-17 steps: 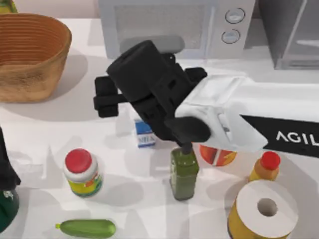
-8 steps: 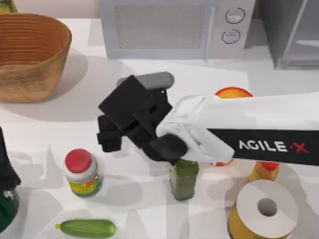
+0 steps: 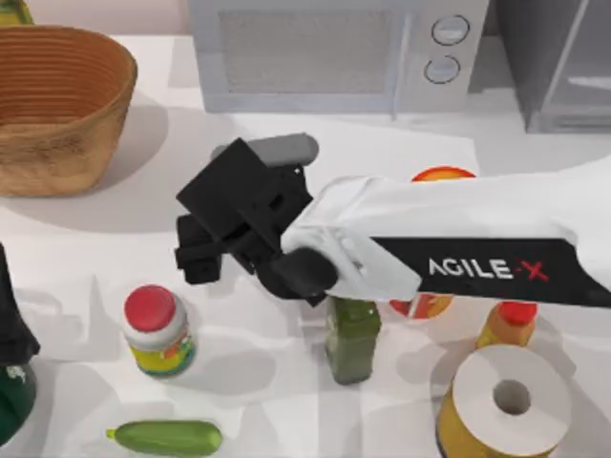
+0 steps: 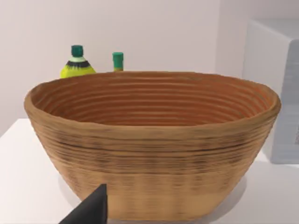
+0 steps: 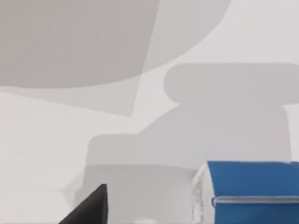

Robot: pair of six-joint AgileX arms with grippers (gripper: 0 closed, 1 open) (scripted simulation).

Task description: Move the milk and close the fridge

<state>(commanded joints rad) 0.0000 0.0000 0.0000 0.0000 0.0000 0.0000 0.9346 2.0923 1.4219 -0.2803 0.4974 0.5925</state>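
The milk [image 5: 252, 189] appears in the right wrist view as a blue-topped carton on the white table, close below the camera. In the top view my right arm covers it. My right gripper [image 3: 198, 253] hovers low over the table's middle, left of the green bottle [image 3: 351, 339], and its two dark fingers stand apart with nothing between them. The fridge [image 3: 563, 67], a grey cabinet with a glass-panelled door, stands at the back right corner, partly cut off. My left arm [image 3: 11, 334] is parked at the left edge.
A grey microwave [image 3: 325, 52] stands at the back and a wicker basket [image 3: 57, 105] at the back left. A red-capped jar [image 3: 158, 332], a cucumber [image 3: 167, 437], a paper roll [image 3: 511, 401] and a red-capped orange bottle [image 3: 511, 322] crowd the front.
My right arm has swung towards the front left and dropped lower, and it now covers the milk that showed in the top view a second ago. The left arm has stayed still.
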